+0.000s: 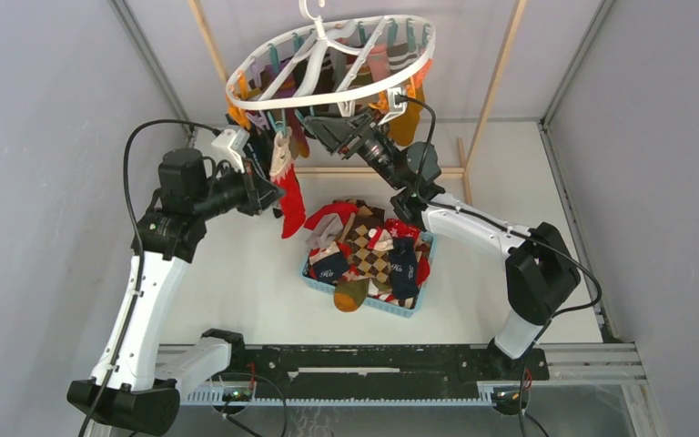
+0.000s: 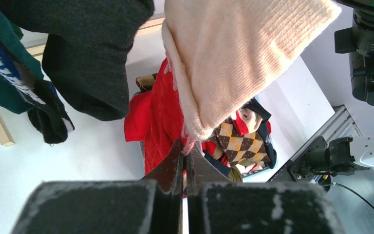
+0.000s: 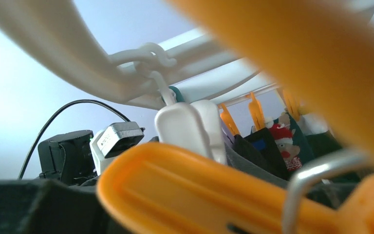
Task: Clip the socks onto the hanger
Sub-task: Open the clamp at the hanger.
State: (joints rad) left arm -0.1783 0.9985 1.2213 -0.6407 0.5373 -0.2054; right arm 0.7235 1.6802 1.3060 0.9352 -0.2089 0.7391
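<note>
The white oval hanger (image 1: 328, 68) hangs high at the back, with several socks clipped under it. My left gripper (image 1: 271, 187) is raised below its left side. It is shut on the edge of a red-and-cream sock (image 1: 289, 196), whose cream cuff (image 2: 233, 58) reaches up towards the clips. The jaws pinch it in the left wrist view (image 2: 185, 151). My right gripper (image 1: 316, 123) is up under the ring's front rim. In the right wrist view a blurred orange clip (image 3: 199, 195) hides its fingertips. A white clip (image 3: 190, 126) hangs just beyond.
A blue basket (image 1: 382, 306) at the table's middle holds several loose socks, including argyle (image 1: 370, 255), navy (image 1: 404, 264) and mustard ones. Dark grey (image 2: 92, 63) and green (image 2: 0, 73) socks hang beside the held sock. Wooden frame poles (image 1: 501, 73) stand behind.
</note>
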